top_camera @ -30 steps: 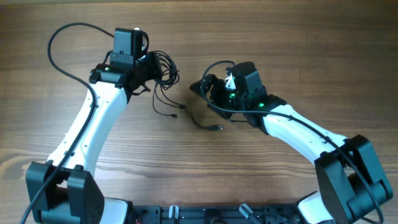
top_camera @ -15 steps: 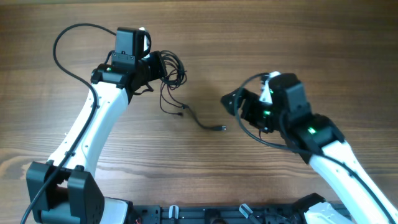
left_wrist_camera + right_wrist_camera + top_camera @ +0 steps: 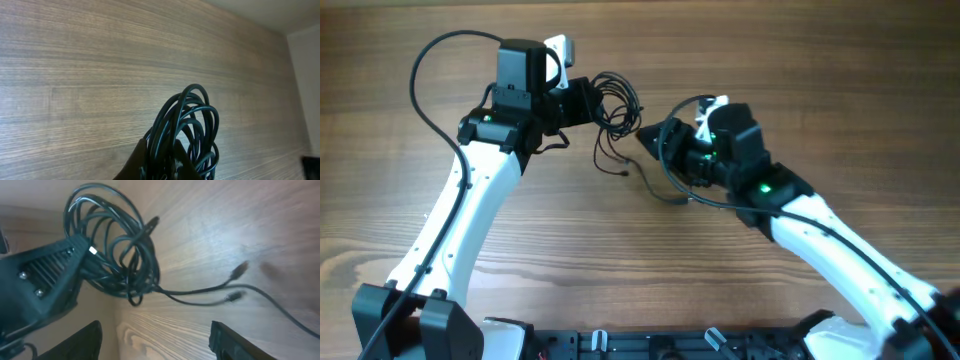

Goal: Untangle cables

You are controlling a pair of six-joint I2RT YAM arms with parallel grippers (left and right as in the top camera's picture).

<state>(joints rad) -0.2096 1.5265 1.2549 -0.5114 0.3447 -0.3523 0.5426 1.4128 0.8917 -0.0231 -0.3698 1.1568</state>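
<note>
The cables are thin black cords bunched in coiled loops, held above the wooden table. My left gripper is shut on the bundle; the loops stick out between its fingers in the left wrist view. Loose ends with small plugs hang down, and one cord trails on the table toward the right arm. My right gripper is open and empty, just right of the bundle. In the right wrist view the bundle hangs from the left gripper, with two plug ends dangling.
The wooden table extends on all sides. Thicker black arm wires loop over the left arm and round the right wrist. The arm bases stand at the near edge.
My left gripper has lifted the bundle and carried it right. My right gripper swung away to the right, then came back left, close to the bundle, still open.
</note>
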